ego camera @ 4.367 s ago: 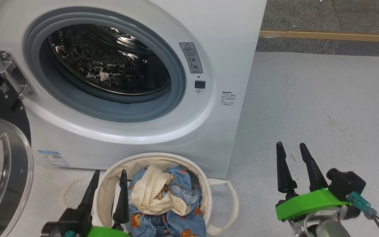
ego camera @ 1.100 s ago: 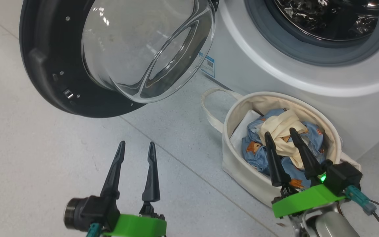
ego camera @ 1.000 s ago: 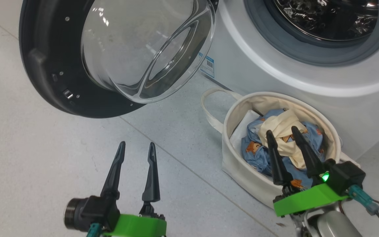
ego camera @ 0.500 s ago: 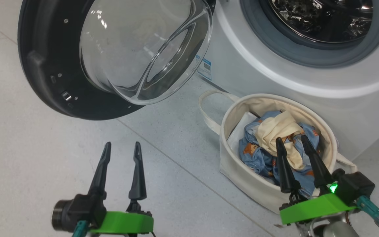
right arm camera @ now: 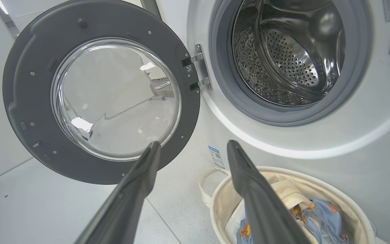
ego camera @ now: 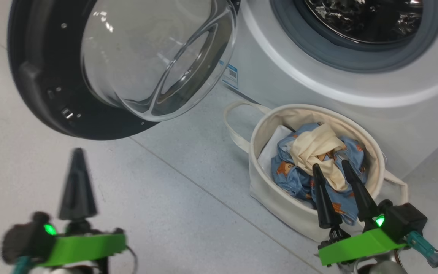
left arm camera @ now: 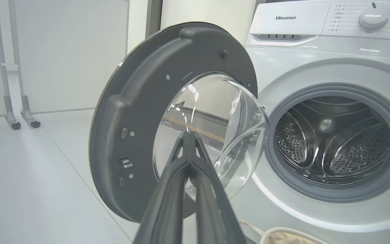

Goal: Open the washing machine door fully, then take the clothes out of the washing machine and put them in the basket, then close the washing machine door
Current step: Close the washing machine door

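The big white box-shaped washing machine [ego camera: 329, 91] stands on the pale grey floor [ego camera: 165, 198]. Its round black door with the clear glass bulge [ego camera: 32, 95] hangs wide open on the left. The small round cream cloth basket [ego camera: 276, 198] sits on the floor just in front of the machine. The soft blue bear-print and cream clothes [ego camera: 318, 148] lie inside it. The left gripper [ego camera: 77, 152] is closed tight and holds nothing. The right gripper [ego camera: 330, 164] is open and empty, by the basket.

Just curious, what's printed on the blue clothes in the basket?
Small orange-brown bears on the clothes, joined with plain cream cloth; clearest in the head view.
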Robot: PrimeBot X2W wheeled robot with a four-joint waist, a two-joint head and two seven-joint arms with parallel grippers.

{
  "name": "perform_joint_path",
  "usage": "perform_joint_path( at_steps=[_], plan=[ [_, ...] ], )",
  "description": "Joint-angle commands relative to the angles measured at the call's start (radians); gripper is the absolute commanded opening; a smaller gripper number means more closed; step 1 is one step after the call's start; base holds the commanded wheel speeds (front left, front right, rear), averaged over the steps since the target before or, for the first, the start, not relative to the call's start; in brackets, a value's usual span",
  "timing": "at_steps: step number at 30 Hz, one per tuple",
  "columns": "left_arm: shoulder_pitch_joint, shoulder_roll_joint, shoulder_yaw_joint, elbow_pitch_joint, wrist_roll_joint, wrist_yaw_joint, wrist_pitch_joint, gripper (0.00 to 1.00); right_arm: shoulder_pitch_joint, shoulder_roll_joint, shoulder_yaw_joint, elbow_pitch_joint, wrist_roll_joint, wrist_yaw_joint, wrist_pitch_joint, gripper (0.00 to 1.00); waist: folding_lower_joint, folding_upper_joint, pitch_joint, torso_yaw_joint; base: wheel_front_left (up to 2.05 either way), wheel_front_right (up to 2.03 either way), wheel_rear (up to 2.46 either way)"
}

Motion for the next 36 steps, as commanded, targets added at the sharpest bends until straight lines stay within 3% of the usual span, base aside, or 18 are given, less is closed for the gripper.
perform_joint_path(
  at_steps=[1,8,11,17,21,26,30,36],
  plan=[
    [-0.018,0.013,0.057,-0.044,-0.007,-0.008,-0.005,0.00,-0.013,-0.003,0.025,-0.040,-0.006,0.000,-0.012,1.00,0.0000,-0.0001,0.007,-0.009,0.00,0.00,0.00],
    [-0.061,0.064,0.268,-0.035,-0.109,-0.101,-0.005,0.00,-0.016,-0.023,0.040,-0.046,-0.007,0.000,-0.012,1.00,0.0000,-0.0001,0.035,-0.052,0.00,0.00,0.00],
    [-0.107,0.115,0.360,0.028,-0.188,-0.136,-0.003,0.00,-0.019,-0.038,0.041,-0.050,-0.008,0.000,-0.012,1.00,0.0000,-0.0001,0.053,-0.077,0.00,0.00,0.00],
    [-0.291,0.243,0.517,0.212,-0.465,-0.188,0.107,0.00,-0.030,-0.073,0.036,-0.061,-0.008,0.000,-0.012,1.00,0.0000,-0.0001,0.091,-0.130,0.00,0.00,0.00],
    [-0.418,0.381,0.564,0.357,-0.543,-0.197,0.193,0.00,-0.038,-0.095,0.041,-0.063,-0.007,0.000,-0.012,1.00,0.0000,-0.0001,0.110,-0.168,0.00,0.00,0.00],
    [-0.563,0.497,0.614,0.516,-0.629,-0.176,0.294,0.00,-0.051,-0.110,0.040,-0.066,-0.004,0.000,-0.012,1.00,0.0000,-0.0001,0.133,-0.221,0.00,0.00,0.00],
    [-0.647,0.544,0.631,0.591,-0.688,-0.170,0.361,0.00,-0.060,-0.125,0.039,-0.069,-0.005,0.000,-0.012,1.00,0.0000,-0.0001,0.159,-0.257,0.00,0.00,0.00],
    [-0.706,0.562,0.618,0.649,-0.763,-0.177,0.487,0.00,-0.070,-0.137,0.034,-0.080,0.000,0.000,-0.012,1.00,0.0000,-0.0001,0.189,-0.293,0.00,0.00,0.00]
  ],
)
